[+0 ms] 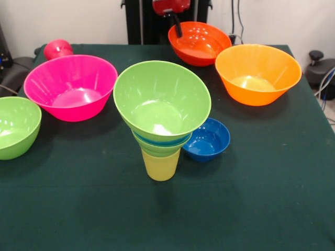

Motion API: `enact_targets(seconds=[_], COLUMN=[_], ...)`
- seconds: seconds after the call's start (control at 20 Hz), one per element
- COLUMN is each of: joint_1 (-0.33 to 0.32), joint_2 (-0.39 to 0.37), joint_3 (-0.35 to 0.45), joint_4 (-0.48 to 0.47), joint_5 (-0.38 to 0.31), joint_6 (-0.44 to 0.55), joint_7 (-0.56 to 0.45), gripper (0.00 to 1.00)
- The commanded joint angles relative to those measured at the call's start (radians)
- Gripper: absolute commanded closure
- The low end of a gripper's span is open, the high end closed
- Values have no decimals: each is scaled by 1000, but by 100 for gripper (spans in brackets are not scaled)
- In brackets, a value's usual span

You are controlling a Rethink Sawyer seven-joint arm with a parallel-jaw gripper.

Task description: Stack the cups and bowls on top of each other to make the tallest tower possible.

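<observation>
The tower (161, 130) stands mid-table: a pale yellow cup (160, 167) at the base, thin green and light blue bowl rims nested above it, and a big lime green bowl (162, 99) on top, tilted toward the camera. A small dark blue bowl (208, 139) sits right beside the tower. The gripper (178, 26) hangs at the top edge, reaching down to the far rim of the orange-red bowl (199, 44). Whether it grips that rim is unclear. A red cup (57, 48) lies at the far left.
A large pink bowl (70, 86) sits left of the tower, and another lime green bowl (15, 126) is cut by the left edge. A yellow-orange bowl (257, 74) stands at the right. The dark green tablecloth (251, 209) covers the table.
</observation>
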Motion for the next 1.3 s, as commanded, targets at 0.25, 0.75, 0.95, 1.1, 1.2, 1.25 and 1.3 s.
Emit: enact_targets(seconds=[0.25,0.75,0.95,1.1,1.2,1.25,1.3], joint_1=[-26,-81,-65,-65,-62,-57,-55], joint_2=[-168,-226,-326,-365,-392,-410,-423], joint_3=[11,17,4,10,21,30,36], joint_4=[59,56,35,12,-11,-28,-33], joint_5=[-121,-138,-196,-211,-230,-245,-253], joint_6=[136,99,133,154,175,191,203], joint_7=[66,24,89,118,153,181,196], gripper=[100,100,100,100,100,100,100])
